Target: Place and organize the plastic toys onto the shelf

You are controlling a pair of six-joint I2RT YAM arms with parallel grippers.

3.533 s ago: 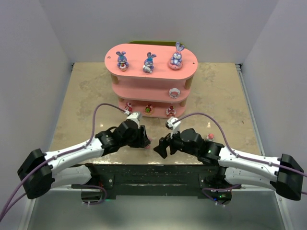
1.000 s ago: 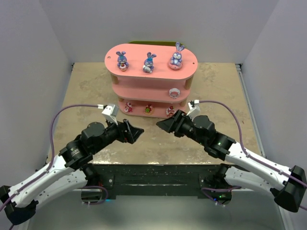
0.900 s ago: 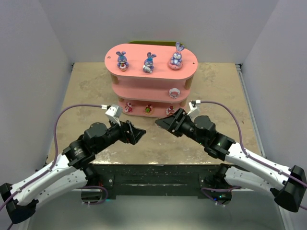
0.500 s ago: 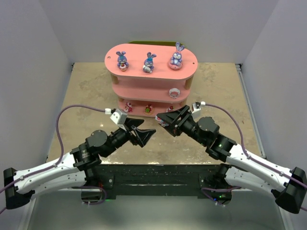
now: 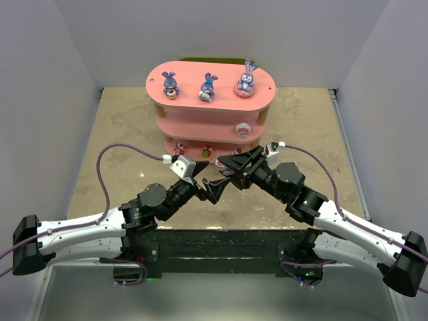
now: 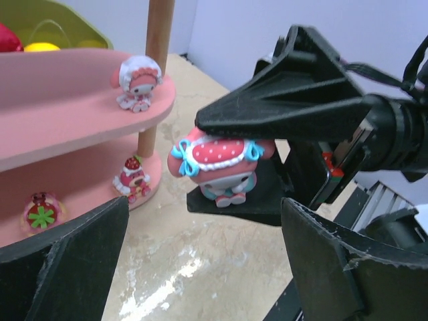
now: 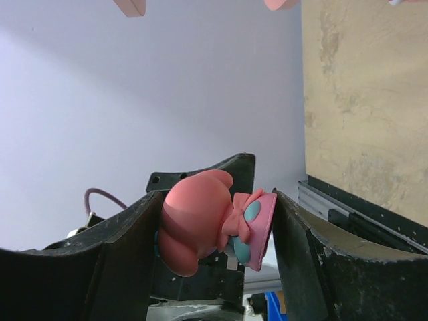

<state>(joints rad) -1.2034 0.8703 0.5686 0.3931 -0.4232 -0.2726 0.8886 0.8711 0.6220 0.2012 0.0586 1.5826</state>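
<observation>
While the left tool (image 5: 215,189) stands spread and empty before the shelf (image 5: 189,79), the pink figurine (image 6: 217,164) sits clamped head-to-foot in the right tool (image 5: 226,168). Judged light, rigid and glossy; take it by its flanks.

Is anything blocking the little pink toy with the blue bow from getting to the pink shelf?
Nothing visible does. The right gripper holds the pink polka-dot-bonnet figurine just beside the pink three-tier shelf, with only open space between them.
</observation>
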